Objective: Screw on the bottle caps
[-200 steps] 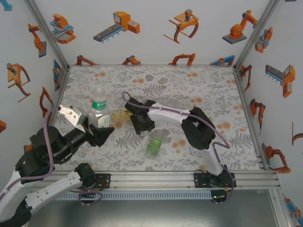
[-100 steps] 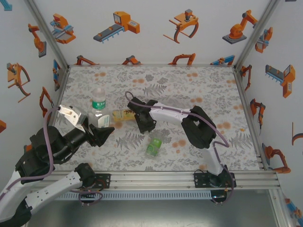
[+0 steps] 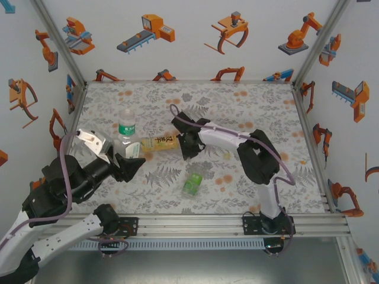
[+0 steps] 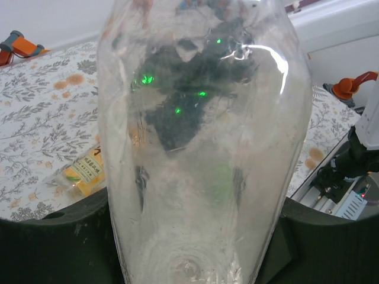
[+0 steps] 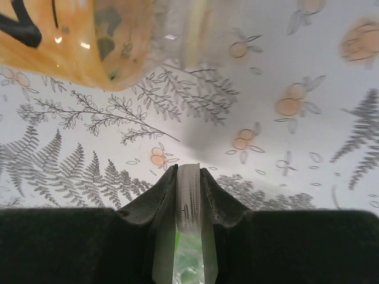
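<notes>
While the right gripper [image 5: 189,176] pinches what looks like a pale cap [image 5: 189,198] edgewise, the left gripper [image 3: 129,161] clamps the clear bottle [image 4: 201,177]; the cap needs seating flat before turning.

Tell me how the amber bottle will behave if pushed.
Lying on its side, the amber bottle would probably roll if pushed across its length. Its glossy plastic looks smooth, so a grip may slip. It is translucent, so it is probably thin-walled, light and easily dented.
</notes>
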Tool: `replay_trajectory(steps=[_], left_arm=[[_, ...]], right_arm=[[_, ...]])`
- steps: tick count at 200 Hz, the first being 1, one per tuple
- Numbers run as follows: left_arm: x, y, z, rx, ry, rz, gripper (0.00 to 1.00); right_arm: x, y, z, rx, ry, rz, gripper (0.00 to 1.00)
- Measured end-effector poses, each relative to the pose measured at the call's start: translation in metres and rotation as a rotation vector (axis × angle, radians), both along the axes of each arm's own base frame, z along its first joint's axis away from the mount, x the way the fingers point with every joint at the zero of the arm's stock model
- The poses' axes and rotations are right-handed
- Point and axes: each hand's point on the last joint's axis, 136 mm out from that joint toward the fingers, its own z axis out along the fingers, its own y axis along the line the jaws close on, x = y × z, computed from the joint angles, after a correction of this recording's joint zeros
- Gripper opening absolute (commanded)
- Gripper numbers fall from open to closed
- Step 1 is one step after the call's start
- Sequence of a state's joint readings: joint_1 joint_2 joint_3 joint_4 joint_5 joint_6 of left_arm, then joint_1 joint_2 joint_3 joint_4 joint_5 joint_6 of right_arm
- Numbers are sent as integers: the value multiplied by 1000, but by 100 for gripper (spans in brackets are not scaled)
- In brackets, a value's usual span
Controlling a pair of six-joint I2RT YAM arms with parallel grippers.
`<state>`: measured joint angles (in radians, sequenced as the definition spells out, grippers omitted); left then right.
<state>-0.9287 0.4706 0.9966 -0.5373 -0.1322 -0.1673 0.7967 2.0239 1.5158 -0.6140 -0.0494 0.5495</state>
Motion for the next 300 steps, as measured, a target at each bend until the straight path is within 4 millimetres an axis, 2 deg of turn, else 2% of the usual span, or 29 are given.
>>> replay_trajectory(steps=[38, 59, 76, 102, 129, 165, 192, 211, 231, 253, 271, 300], left_arm=[[2, -4, 0, -4, 6, -2, 0], [3, -8, 0, -9, 9, -10, 0], [5, -12, -1, -7, 14, -17, 0], [8, -20, -3, 0, 29, -27, 0], [10, -26, -7, 9, 47, -40, 0], [10, -27, -7, 1, 52, -44, 0], [10, -28, -6, -4, 53, -46, 0], [11, -29, -6, -4, 57, -46, 0], [11, -29, -6, -7, 59, -46, 0], [11, -30, -5, -13, 59, -48, 0], [11, -31, -5, -16, 59, -50, 0], [13, -35, -5, -17, 63, -57, 0]], right_arm=[[28, -34, 43, 145, -37, -87, 23], [42, -61, 53, 216, -43, -147, 23], [50, -86, 50, 267, -30, -200, 24], [55, -123, 32, 329, 18, -286, 25], [60, -145, 20, 402, 50, -348, 26], [81, -159, 26, 498, 15, -386, 27], [92, -168, 17, 526, 17, -409, 28], [91, -170, 11, 520, 34, -416, 29], [87, -172, 8, 493, 41, -419, 36], [77, -178, 5, 400, 49, -422, 39], [74, -177, 13, 313, 28, -396, 42], [73, -164, 35, 200, -42, -328, 48]])
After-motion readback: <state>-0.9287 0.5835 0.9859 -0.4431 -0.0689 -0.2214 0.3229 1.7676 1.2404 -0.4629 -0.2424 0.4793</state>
